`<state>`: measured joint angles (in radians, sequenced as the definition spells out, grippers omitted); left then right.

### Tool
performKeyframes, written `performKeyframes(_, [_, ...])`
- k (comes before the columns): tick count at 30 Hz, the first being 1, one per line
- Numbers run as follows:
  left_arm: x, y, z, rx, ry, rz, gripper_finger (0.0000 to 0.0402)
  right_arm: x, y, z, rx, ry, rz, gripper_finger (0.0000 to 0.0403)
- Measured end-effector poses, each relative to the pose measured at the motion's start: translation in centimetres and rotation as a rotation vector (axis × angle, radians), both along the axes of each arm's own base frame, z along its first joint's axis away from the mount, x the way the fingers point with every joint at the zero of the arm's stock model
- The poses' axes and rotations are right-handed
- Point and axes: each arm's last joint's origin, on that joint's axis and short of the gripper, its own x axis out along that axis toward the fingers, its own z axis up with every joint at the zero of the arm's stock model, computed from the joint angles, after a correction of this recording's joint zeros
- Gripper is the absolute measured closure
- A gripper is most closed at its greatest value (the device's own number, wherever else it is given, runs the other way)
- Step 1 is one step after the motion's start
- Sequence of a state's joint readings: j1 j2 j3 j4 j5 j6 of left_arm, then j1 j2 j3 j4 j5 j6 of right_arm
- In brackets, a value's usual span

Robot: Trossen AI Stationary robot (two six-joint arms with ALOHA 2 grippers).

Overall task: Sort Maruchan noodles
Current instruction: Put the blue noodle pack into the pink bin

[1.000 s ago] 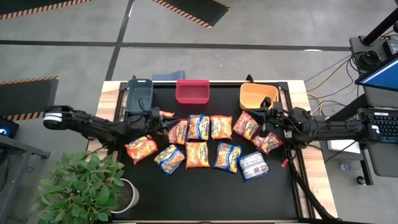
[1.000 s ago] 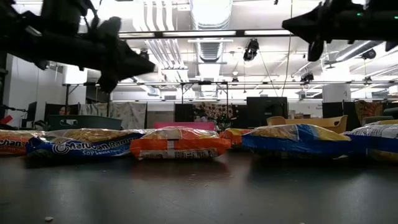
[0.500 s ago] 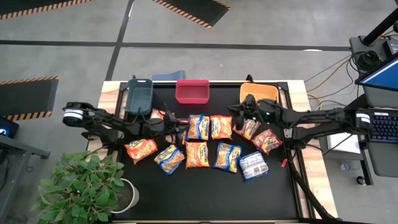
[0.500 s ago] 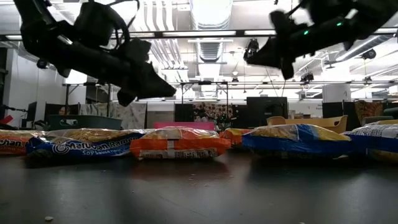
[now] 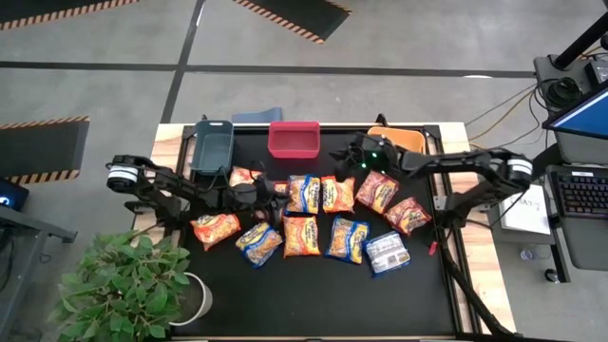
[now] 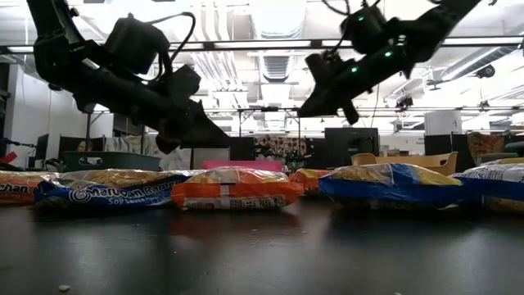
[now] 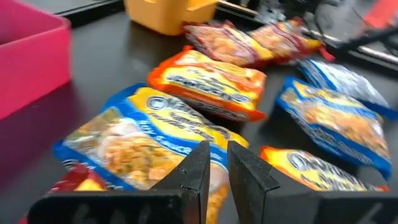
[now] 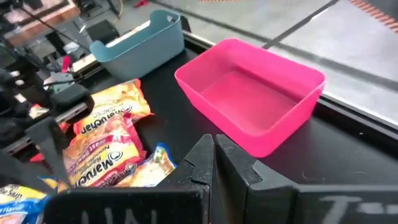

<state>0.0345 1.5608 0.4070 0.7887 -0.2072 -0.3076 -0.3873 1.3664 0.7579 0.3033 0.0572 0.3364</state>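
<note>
Packets [image 5: 323, 220] lie mid-table before three bins [image 5: 294, 139]. My left gripper [image 7: 212, 167] and right gripper [image 8: 214, 155] hover with fingers together; I should part them before descending on one packet.

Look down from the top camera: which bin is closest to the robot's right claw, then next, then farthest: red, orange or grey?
Measured from the right gripper:
1. Orange bin: beside the arm, toward the table's right, partly hidden.
2. Red bin: back middle, nearly as close, so 1 and 2 are hard to split.
3. Grey bin: back left, clearly farthest.
</note>
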Motion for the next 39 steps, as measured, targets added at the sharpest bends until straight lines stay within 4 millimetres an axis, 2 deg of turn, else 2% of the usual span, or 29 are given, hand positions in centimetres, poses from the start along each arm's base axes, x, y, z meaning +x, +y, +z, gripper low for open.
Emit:
performKeyframes(3, [0.0,-0.2,0.0,0.032,0.012,-0.068,0.0363,1.1,-1.2,0.1,0.031,-0.003,0.076,0.0394])
performKeyframes(6, [0.1,-0.3,0.0,0.042,0.015,-0.119,0.0363,2.2,-1.8,0.2,0.095,-0.028,0.225,0.0394])
performKeyframes(11, [0.7,-0.5,0.7,0.008,-0.016,-0.172,0.0363,4.0,-1.5,1.0,0.181,-0.078,0.492,0.0394])
performKeyframes(13, [1.0,-0.6,1.0,-0.002,-0.029,-0.185,0.0363,4.5,-1.0,1.1,0.209,-0.065,0.544,0.0394])
performKeyframes(19, [1.6,-0.7,1.4,-0.006,-0.026,-0.189,0.0363,5.1,0.4,1.9,0.243,0.004,0.582,0.0394])
performKeyframes(30, [1.4,-0.6,0.8,-0.008,0.059,-0.186,0.0363,5.7,0.0,2.9,0.256,0.036,0.579,0.0394])
performKeyframes(39, [1.5,-0.5,1.0,0.011,0.054,-0.132,0.0363,6.3,-0.1,4.8,0.219,-0.010,0.586,0.0394])
